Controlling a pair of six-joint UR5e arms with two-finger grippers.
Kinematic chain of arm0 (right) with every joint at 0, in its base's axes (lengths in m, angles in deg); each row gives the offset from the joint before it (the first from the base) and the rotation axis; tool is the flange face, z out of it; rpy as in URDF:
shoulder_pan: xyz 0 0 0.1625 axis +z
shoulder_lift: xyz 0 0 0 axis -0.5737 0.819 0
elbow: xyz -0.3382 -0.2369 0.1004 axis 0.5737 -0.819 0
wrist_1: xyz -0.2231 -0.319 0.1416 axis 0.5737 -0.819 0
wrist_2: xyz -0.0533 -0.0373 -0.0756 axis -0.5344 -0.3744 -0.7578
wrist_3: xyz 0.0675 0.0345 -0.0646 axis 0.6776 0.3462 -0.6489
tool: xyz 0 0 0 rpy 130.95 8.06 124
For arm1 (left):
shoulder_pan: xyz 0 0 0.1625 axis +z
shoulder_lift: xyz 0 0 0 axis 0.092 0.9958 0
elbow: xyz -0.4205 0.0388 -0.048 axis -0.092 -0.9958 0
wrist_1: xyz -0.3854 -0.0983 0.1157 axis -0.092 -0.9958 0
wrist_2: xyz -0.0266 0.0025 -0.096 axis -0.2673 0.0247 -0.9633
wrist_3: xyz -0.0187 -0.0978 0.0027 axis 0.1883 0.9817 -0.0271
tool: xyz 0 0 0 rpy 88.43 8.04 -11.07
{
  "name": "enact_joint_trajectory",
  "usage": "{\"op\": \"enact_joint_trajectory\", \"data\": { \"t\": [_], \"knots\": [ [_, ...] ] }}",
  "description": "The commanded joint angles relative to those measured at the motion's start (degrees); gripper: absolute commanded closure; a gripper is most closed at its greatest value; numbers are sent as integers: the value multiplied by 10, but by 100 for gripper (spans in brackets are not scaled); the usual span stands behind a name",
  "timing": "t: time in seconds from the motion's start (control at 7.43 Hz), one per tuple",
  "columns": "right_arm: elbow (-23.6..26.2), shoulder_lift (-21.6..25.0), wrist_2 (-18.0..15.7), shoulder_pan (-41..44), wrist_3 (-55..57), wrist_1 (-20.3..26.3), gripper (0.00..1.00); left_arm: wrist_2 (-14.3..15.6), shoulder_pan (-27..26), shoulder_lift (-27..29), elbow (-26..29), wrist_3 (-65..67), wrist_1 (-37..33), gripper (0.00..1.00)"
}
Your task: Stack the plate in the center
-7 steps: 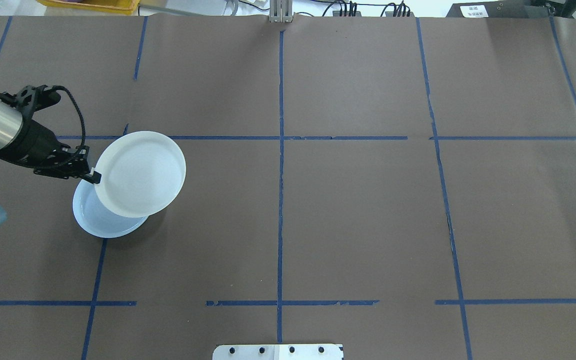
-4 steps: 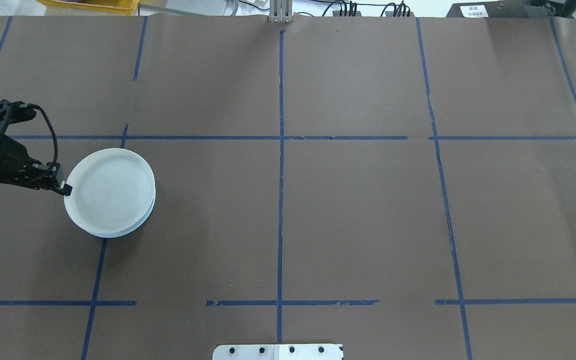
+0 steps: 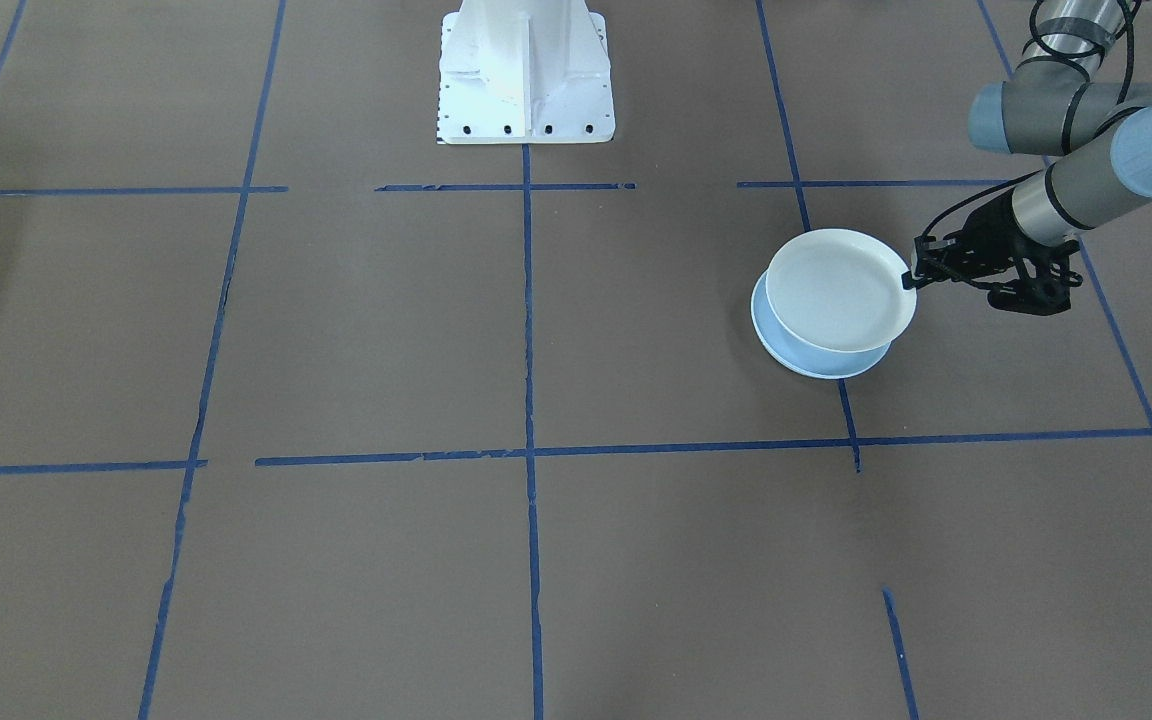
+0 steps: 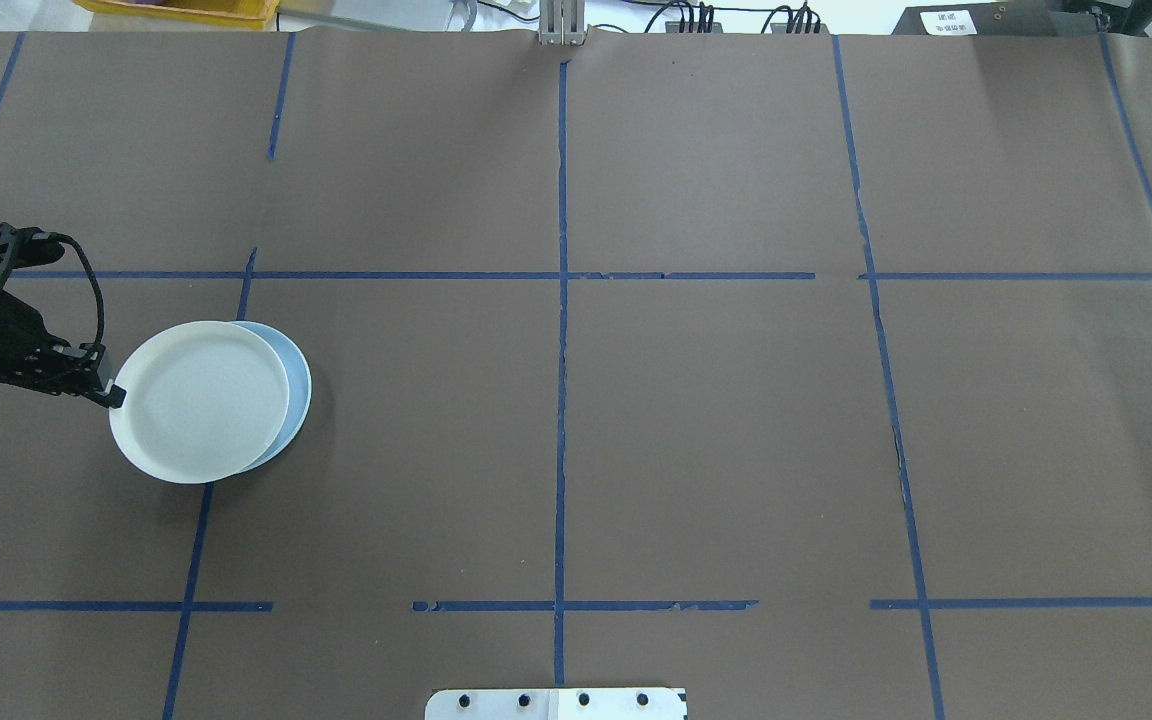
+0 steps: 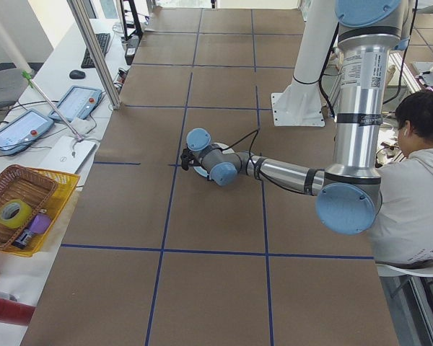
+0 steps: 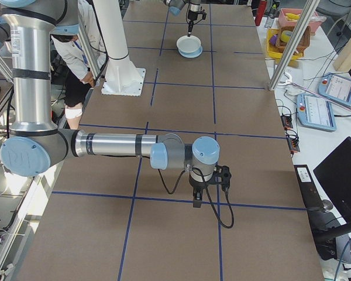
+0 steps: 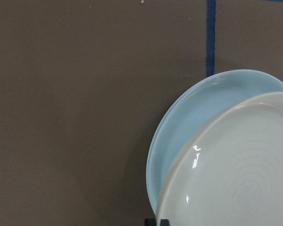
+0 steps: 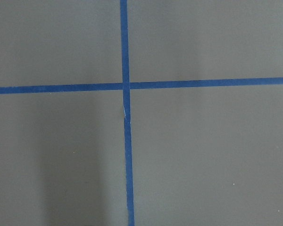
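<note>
My left gripper [image 4: 116, 397] is clamped on the ringed white plate's [image 4: 198, 400] rim, overlapping the blue-grey plate [image 4: 294, 385] off-centre, unreleased; right gripper's [image 6: 196, 203] fingers I cannot tell.

i see the table [image 4: 696, 430] covered in brown paper, with blue tape lines [image 4: 561, 380] marking it into a grid. on my left half a pale blue plate [image 4: 298, 385] lies flat on the paper, over one tape line. at the near edge, in the middle, sits the robot's white base plate [image 3: 526, 90], bolted along its edge. in the right wrist view the paper under that camera shows two tape lines crossing [image 8: 125, 86].
</note>
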Motion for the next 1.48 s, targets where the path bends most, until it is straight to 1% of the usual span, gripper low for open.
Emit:
{"op": "enact_joint_trajectory", "data": {
  "t": [0.0,0.27,0.4,0.54,0.67,0.81,0.94,1.08,1.21,1.35],
  "knots": [
    [0,0,0,0,-1,0,0,0,-21,2,-2,45,0,0],
    [0,0,0,0,-1,0,0,0,-87,-4,-4,38,2,0],
    [0,0,0,0,-1,0,0,2,-130,-7,4,-11,6,0],
    [0,0,0,0,0,0,0,2,-159,-37,5,-109,10,0],
    [0,0,0,0,-1,0,0,3,-183,-45,2,-205,65,0],
    [0,0,0,0,0,0,0,10,-235,-44,-4,-336,167,0],
    [0,0,0,1,0,0,0,24,-281,-44,-4,-461,254,0],
    [0,0,0,0,-1,0,0,61,-338,-40,-4,-549,326,0],
    [0,0,0,0,0,0,0,84,-379,-27,-4,-591,376,0],
    [0,0,0,0,0,0,0,79,-389,-27,-2,-620,391,0]
  ]
}}
